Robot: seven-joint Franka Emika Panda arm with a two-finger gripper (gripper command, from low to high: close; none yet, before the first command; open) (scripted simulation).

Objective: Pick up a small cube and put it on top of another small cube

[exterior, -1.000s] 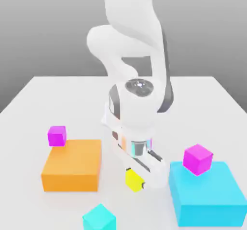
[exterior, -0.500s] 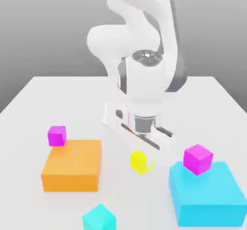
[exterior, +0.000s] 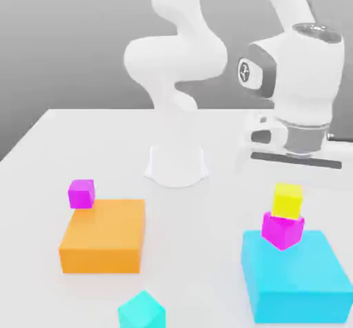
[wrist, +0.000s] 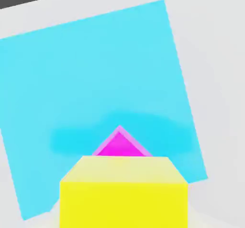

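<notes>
Yellow cube [exterior: 287, 201], the task's small one, sits at four o'clock from the centre of the exterior view, directly over the pink cube [exterior: 282, 231] and overlapping its upper part. Whether the two touch cannot be told. The pink cube is on the large cyan block [exterior: 296, 271], toward that block's far edge, between eleven and twelve o'clock from its middle. It is turned so that one corner faces the camera.

The hand [exterior: 296, 161] is at three o'clock in the exterior view, above the yellow cube. I cannot tell whether it is spread, pressed together or pinching the cube. In the hand view, the yellow cube is large and near, with a corner of the pink cube peeping out from behind it against the cyan block's top, where a darker band of shadow falls.

On the pale tabletop [exterior: 200, 251], the orange block [exterior: 103, 233] lies between seven and eight o'clock in the exterior view. A second magenta cube [exterior: 81, 193] is at eight o'clock, at the orange block's eleven o'clock; contact between them cannot be made out. The small cyan cube [exterior: 142, 313] is between six and seven o'clock, cut by the picture's lower edge, apart from both big blocks.
</notes>
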